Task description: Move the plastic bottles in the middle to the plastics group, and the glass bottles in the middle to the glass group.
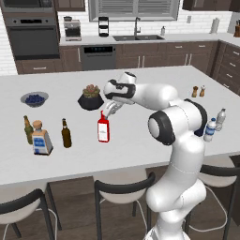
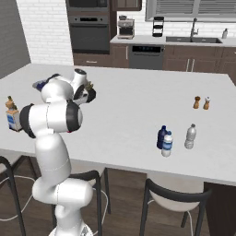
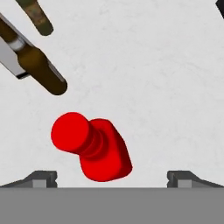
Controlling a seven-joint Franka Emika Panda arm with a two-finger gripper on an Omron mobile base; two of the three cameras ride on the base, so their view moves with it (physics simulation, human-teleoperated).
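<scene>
Hand view: pincer [image 3: 112,177] spread wide, nothing between the fingertips [image 3: 43,178], aimed down at a slant toward the red bottle [image 3: 92,148]. Bottle seen cap-first, glossy red, round ribbed cap toward the lower left of centre, flat-sided shoulders below it. Long axis runs toward the camera, so it stands upright on the white speckled counter [image 3: 153,78]. Brown beer bottle [image 3: 41,72], slim, smooth dark glass, slants in from the upper left; olive-green bottle [image 3: 37,17] pokes in at the top left edge.

Left base view: pincer [image 1: 109,110] hangs just above the red cap, centre frame, not touching. Arm [image 1: 173,122] rises from the lower right, elbow bent, forearm reaching left, wrist turned down. Red bottle [image 1: 103,128] has a white label. Beer bottle [image 1: 66,133] upright just left of it. Further left, the olive-green bottle [image 1: 28,129] and a squat square clear bottle [image 1: 41,138] with tan stopper and blue label.

Right base view, centre right: small clear water bottle [image 2: 167,144] with white cap, just beside a dark blue bottle [image 2: 161,137]; taller greyish clear bottle [image 2: 190,136] near them. All upright.
</scene>
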